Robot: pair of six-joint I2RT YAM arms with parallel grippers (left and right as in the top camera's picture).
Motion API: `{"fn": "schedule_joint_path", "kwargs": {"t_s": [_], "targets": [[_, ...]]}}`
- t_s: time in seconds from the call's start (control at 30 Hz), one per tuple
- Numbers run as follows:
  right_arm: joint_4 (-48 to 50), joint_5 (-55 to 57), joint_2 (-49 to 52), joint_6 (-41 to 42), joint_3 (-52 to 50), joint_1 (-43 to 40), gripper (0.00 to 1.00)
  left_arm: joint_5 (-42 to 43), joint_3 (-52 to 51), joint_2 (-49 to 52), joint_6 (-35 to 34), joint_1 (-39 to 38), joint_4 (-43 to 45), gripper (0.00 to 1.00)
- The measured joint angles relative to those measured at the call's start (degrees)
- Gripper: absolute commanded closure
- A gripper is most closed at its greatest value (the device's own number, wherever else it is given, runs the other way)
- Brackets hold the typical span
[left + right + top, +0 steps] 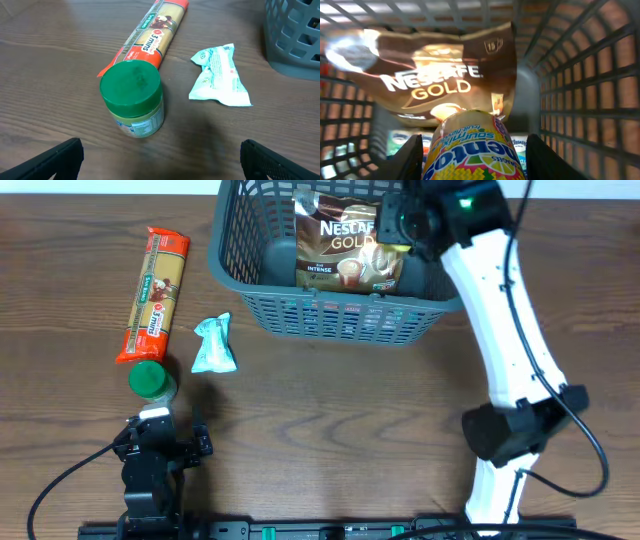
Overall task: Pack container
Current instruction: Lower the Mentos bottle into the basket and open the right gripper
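On the desk point(350, 410) at the left, the left pincer point(162, 162) stands wide and empty. The green-lidded jar point(132, 97) is upright just ahead of it, the spaghetti packet point(150, 37) runs lengthwise away beyond the jar, and the pale blue sachet point(220, 75) lies to the jar's right, toward the container point(330, 320). At the right, the right pincer point(477, 160) is down inside that container, clamped on a Mentos tube point(475, 150) whose long axis points at the Nescafé Gold pouch point(440, 80) leaning ahead. As I judge it, this arm has only to release, while the loose groceries fall to the left arm.
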Motion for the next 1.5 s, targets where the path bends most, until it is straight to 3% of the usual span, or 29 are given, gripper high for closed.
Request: {"fn": "schedule_joint_path", "kwargs": {"t_s": [0.4,0.47,0.6,0.83,0.87,0.93,1.0,1.07,1.5], "targets": [[-3.30,0.02,10.14,-0.15,-0.02,0.00,0.93,0.00,0.00,0.00,0.00,0.00,0.00,0.01],[-3.30,0.00,10.27,-0.15,-0.02,0.00,0.80,0.00,0.00,0.00,0.00,0.00,0.00,0.01],[-3.28,0.02,10.27,-0.15,-0.02,0.00,0.69,-0.02,0.00,0.00,0.00,0.00,0.00,0.01],[-3.61,0.02,10.29,-0.15,-0.02,0.00,0.69,0.00,0.00,0.00,0.00,0.00,0.00,0.01],[-3.76,0.02,10.29,-0.15,-0.02,0.00,0.67,0.00,0.00,0.00,0.00,0.00,0.00,0.01],[-3.82,0.02,10.29,-0.15,-0.02,0.00,0.51,0.00,0.00,0.00,0.00,0.00,0.00,0.01],[-3.89,0.02,10.29,-0.07,-0.02,0.00,0.20,0.00,0.00,0.00,0.00,0.00,0.00,0.02],[-3.87,0.04,10.29,-0.35,0.00,0.00,0.01,0.00,0.00,0.00,0.00,0.00,0.00,0.01],[-4.02,0.04,10.29,-0.81,0.00,0.00,0.01,0.00,0.00,0.00,0.00,0.00,0.00,0.02]]}}
